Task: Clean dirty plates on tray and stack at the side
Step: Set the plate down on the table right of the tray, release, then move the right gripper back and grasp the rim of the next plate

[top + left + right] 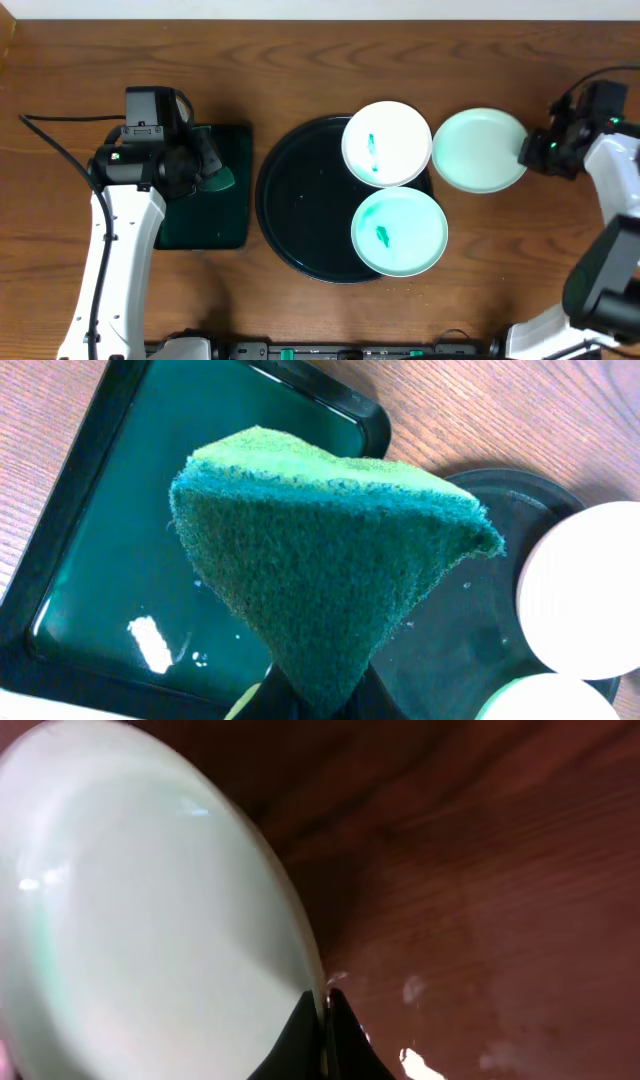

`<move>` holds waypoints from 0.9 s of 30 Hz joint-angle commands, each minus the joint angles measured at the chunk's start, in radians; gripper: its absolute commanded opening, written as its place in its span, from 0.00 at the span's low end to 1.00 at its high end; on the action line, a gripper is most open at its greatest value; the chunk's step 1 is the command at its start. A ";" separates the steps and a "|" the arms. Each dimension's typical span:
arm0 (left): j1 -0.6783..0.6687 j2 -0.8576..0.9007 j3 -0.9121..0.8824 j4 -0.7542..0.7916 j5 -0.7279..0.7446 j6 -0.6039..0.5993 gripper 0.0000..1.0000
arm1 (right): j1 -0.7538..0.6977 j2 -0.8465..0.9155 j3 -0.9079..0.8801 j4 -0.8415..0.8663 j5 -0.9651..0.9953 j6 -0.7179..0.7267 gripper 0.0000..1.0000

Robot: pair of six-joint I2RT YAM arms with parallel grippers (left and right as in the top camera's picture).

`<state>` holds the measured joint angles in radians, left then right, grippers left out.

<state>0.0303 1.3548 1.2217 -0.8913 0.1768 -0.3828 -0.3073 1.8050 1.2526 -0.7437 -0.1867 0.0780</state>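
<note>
Round tray (300, 200): glossy black, mid-table; every place below is given from it.
White plate (387, 143): sat on its far-right rim, with a teal smear that only the overhead view showed.
Mint plate (399, 232): lay on its near-right part, also smeared.
Third plate (480, 150): pale mint and clean-looking, off the tray just to its right.
Right gripper (530, 150): pinched the third plate's right rim. The right wrist view showed the fingers (300, 1035) pressed on the thin edge and the plate tilted over wet wood.
Left gripper (205, 165): left of the tray, over the rectangular tray (215, 230), clamped on a sponge (320, 560).
Left wrist view: showed the sponge's dark scouring face and liquid in the rectangular tray.
</note>
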 commanded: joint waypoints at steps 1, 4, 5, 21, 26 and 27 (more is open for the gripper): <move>0.003 -0.001 -0.008 -0.002 -0.012 0.023 0.07 | 0.001 0.067 -0.001 0.031 0.010 -0.027 0.01; 0.003 -0.001 -0.008 -0.002 -0.012 0.023 0.07 | 0.001 0.115 -0.001 0.045 0.016 -0.028 0.01; 0.003 -0.001 -0.008 -0.002 -0.012 0.023 0.07 | 0.001 0.121 -0.001 0.045 0.018 -0.027 0.01; 0.003 0.005 -0.008 -0.006 -0.012 0.023 0.07 | 0.060 0.066 0.219 -0.384 -0.157 -0.019 0.32; 0.003 0.015 -0.009 -0.014 -0.012 0.023 0.07 | 0.171 0.045 0.208 -0.586 -0.223 -0.126 0.34; 0.003 0.016 -0.009 -0.017 -0.012 0.023 0.07 | 0.195 0.045 0.196 -0.617 -0.231 -0.142 0.33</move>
<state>0.0303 1.3598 1.2213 -0.9020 0.1768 -0.3828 -0.1638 1.8629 1.4593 -1.3258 -0.3573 0.0113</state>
